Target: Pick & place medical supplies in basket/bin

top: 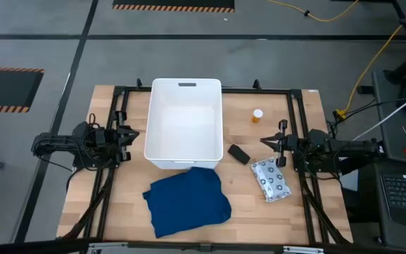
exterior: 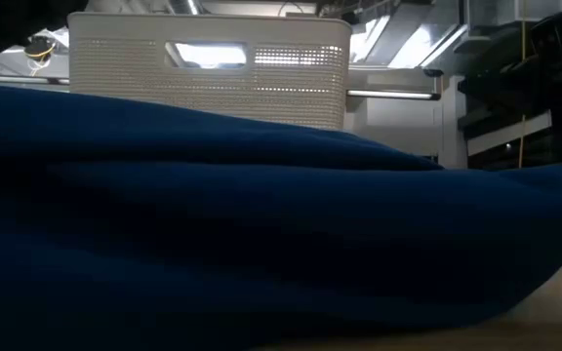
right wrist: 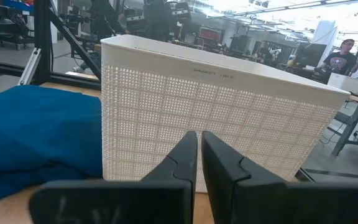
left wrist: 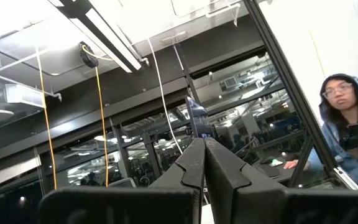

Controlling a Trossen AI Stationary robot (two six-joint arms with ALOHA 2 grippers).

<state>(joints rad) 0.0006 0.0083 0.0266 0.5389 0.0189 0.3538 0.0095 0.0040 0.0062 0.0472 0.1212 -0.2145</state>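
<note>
From high view: white tub [top: 184, 123] sitting mid-table; blue cloth [top: 187, 200] lying just in front; orange bottle [top: 258, 115], black oblong [top: 239, 154], dotted packet [top: 271, 178] lying right of tub. Left gripper [top: 130, 135] and right gripper [top: 270, 143] flanking tub, both held well above table. Low view: cloth [exterior: 261, 244] filling foreground, tub [exterior: 213, 83] behind. Left wrist view: left gripper [left wrist: 204, 152] pointing upward, fingers pressing together, holding nothing. Right wrist view: right gripper [right wrist: 199, 144] facing tub wall [right wrist: 229, 118], fingers nearly touching, holding nothing.

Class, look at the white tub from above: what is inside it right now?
Nothing shows inside the white tub; its bare floor is visible. The blue cloth covers only its near outer edge.
</note>
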